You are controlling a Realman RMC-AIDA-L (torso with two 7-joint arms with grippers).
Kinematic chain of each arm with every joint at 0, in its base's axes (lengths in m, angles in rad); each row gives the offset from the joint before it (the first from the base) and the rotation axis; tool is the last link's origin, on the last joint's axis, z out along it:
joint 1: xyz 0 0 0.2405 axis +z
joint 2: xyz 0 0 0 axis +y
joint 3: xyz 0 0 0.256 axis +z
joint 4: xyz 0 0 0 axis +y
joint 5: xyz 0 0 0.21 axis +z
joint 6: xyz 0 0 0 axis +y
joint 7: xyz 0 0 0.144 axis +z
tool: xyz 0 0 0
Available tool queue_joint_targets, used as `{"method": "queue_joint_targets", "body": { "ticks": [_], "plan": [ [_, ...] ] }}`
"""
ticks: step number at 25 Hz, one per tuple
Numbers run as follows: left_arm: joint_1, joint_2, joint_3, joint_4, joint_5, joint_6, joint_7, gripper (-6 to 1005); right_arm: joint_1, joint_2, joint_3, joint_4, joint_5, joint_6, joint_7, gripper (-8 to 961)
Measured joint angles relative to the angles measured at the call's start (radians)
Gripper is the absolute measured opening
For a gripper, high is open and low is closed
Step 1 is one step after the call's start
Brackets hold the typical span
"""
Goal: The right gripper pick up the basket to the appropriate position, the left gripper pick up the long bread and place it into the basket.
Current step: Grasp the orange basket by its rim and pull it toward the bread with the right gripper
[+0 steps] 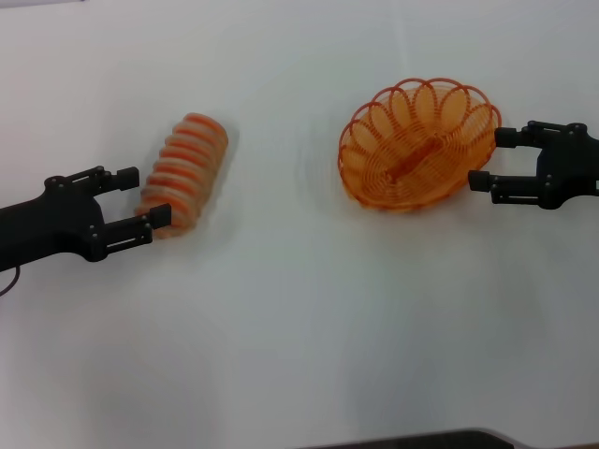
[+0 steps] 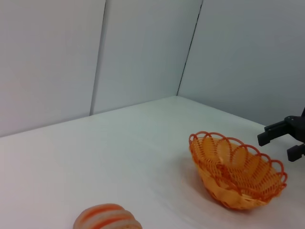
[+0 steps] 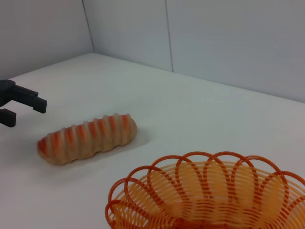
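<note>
- Landmark for this report is the basket (image 1: 418,147); every place below is given relative to it.
- The basket sits on the white table (image 1: 299,327), tilted, with its open side turned partly toward my head camera. Its long axis runs on a diagonal, the far end lying toward my right.
- My right gripper (image 1: 489,159) is just beside the basket's right-hand rim, fingers spread apart and grasping nothing. One finger is at the upper rim, the other at the lower wall. I cannot tell whether either actually touches the wire.
- I judge the right arm the nearer one for the basket — the rim lies directly ahead of its open fingers, toward my left.
- The bread (image 1: 183,174) lies well apart from the basket, to the basket's left, flat on the table.
- Its long axis runs near-to-far with a slight lean, the far end pointing toward the basket side and the near end toward me.
- My left gripper (image 1: 142,201) is at the bread's near end, on the side away from the basket, fingers spread and holding nothing. The lower fingertip is at or against the loaf end — contact not confirmed.
- Judgement: the fingers approach the bread from the side, across its length, not along it. A grasp across the narrow width would call for a turn of the gripper.
</note>
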Motion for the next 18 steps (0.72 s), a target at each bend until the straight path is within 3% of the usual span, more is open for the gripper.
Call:
{"method": "queue_joint_targets", "body": {
  "ticks": [12,15,18],
  "plan": [
    [-0.001,-0.003,0.000,0.000,0.000,-0.001,-0.002,750,0.003,0.000,0.009,0.000,0.007,-0.006,0.022,833],
    [-0.001,-0.004,0.000,0.000,-0.001,-0.001,-0.002,749,0.017,-0.013,0.025,0.000,0.039,-0.028,0.118,834],
    [-0.003,-0.004,0.000,0.000,-0.001,-0.001,-0.002,749,0.051,-0.041,0.043,-0.002,0.058,-0.030,0.316,834]
  ]
}}
